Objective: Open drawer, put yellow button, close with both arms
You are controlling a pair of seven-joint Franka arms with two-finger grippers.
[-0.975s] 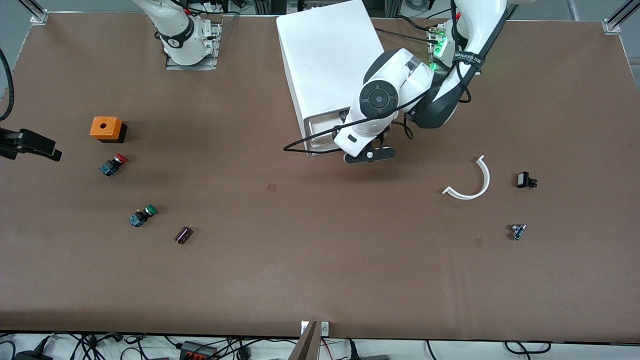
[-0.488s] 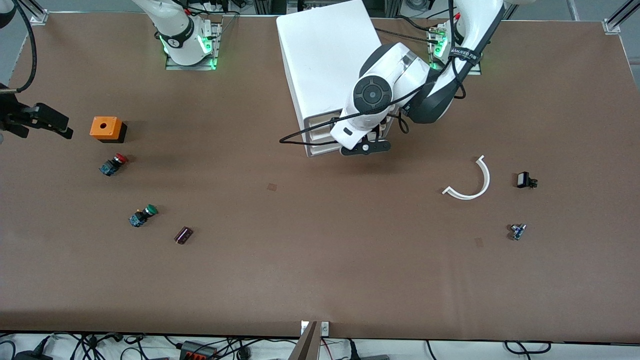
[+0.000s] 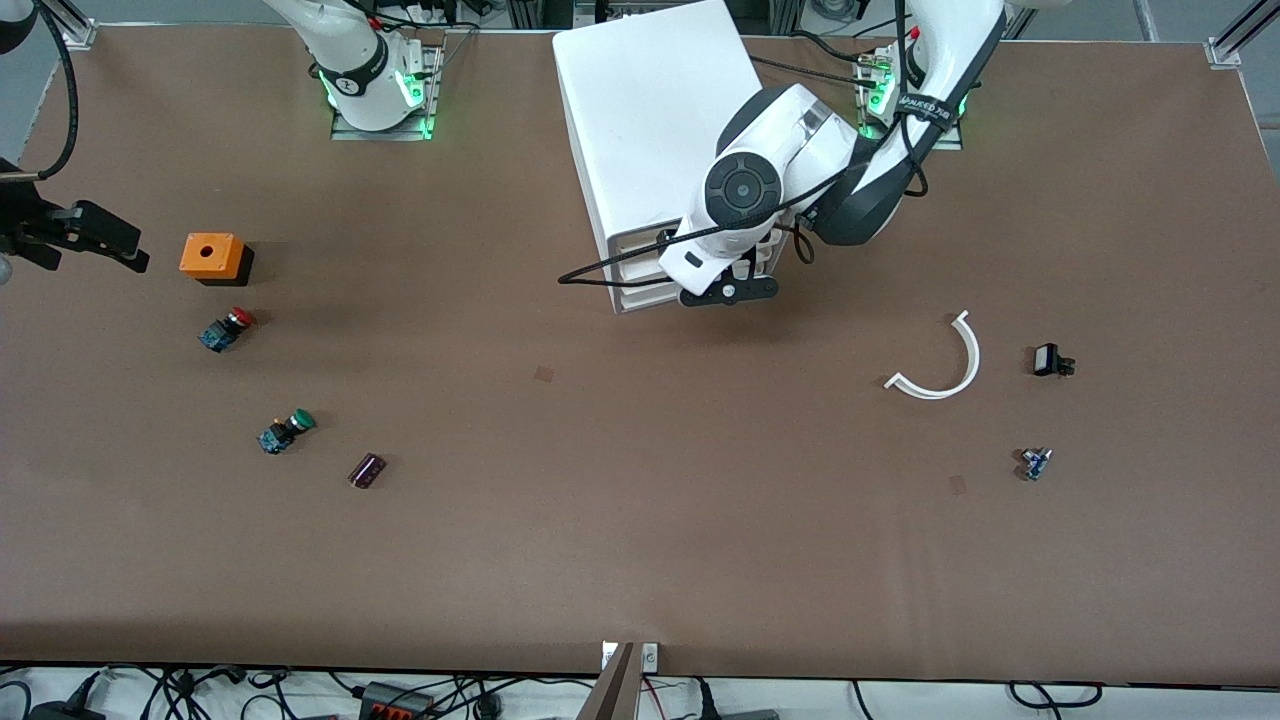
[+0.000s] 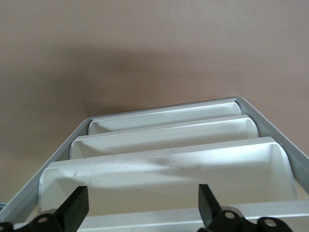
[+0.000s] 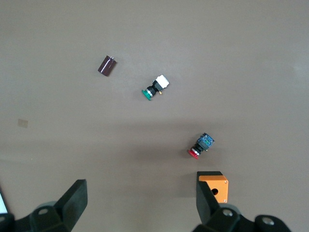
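Lying nearest the front camera: dark cylinder [image 3: 367, 470] on the brown tabletop [image 3: 640, 560], toward the right arm's end; small blue part [image 3: 1035, 463] toward the left arm's end.
Green-capped switch [image 3: 286, 431]: on its side, just farther than the dark cylinder.
White curved strip [image 3: 945, 365]: flat on the tabletop, a small black part [image 3: 1050, 360] beside it, apart.
Red-capped switch [image 3: 226, 329]: on its side, near the orange box.
Orange box [image 3: 212, 257]: black base, round hole in its top; inside not visible.
Left gripper [image 4: 141, 205]: at the cabinet's front, level with the highest drawer; fingers [image 4: 77, 210] spread wide, holding nothing.
Drawer [image 4: 164, 179]: highest of three in the white cabinet [image 3: 650, 110]; pushed in, its front stepped just above the two lower drawers [image 4: 164, 137]; contents hidden.
Yellow button: seen in no view; where it is cannot be told.
Right gripper [image 5: 140, 203]: waiting in the air over the tabletop's edge at the right arm's end, beside the orange box; fingers [image 5: 75, 200] spread wide, empty.
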